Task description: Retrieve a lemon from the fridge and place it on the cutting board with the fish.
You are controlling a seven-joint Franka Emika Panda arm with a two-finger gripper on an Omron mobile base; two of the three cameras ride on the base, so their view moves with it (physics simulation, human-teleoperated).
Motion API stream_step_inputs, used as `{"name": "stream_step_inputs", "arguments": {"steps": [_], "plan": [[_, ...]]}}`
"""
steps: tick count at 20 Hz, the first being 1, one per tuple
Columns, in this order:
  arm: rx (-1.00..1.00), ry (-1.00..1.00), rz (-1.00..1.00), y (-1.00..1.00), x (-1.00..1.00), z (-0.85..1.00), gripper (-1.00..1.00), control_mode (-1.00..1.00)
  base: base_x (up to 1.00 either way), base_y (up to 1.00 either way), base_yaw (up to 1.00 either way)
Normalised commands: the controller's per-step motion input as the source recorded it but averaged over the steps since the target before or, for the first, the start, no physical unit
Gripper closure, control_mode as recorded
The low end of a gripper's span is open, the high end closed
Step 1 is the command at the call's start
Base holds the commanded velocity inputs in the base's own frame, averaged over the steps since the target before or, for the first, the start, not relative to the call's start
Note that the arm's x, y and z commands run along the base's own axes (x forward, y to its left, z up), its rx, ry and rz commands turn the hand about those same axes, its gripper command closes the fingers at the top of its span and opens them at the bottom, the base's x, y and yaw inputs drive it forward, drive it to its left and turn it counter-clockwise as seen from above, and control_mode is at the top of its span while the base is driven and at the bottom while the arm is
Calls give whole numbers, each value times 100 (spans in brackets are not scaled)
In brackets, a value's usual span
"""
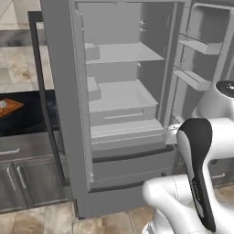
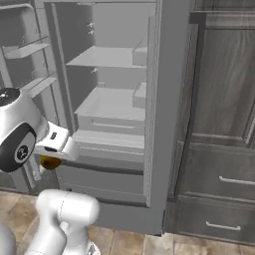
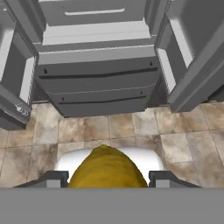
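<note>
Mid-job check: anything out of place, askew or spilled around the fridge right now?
Nothing spilled or damaged. The fridge stands with both doors open and its shelves bare, which fits the job. The lemon sits squarely between the fingers of the claw, away from the shelves. The cutting board lies flat on the dark counter.

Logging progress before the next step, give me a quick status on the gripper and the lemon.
Gripper shut on the lemon, outside the fridge. Fridge doors open. Cutting board on the counter to the left; open fridge door stands between.
</note>
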Motion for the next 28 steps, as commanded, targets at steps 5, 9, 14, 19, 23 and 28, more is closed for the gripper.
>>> {"name": "stream_step_inputs", "arguments": {"steps": [5, 9, 14, 19, 23, 28], "plan": [[0, 0, 0, 0, 0, 0, 100, 100, -52, 41, 0], [0, 0, 0, 0, 0, 0, 100, 100, -21, 81, 0], [0, 0, 0, 0, 0, 0, 100, 100, -11, 84, 0], [0, 0, 0, 0, 0, 0, 100, 100, -13, 81, 0], [0, 0, 0, 0, 0, 0, 100, 100, -7, 78, 0], [0, 0, 0, 0, 0, 0, 100, 100, 0, 73, 0]]}}
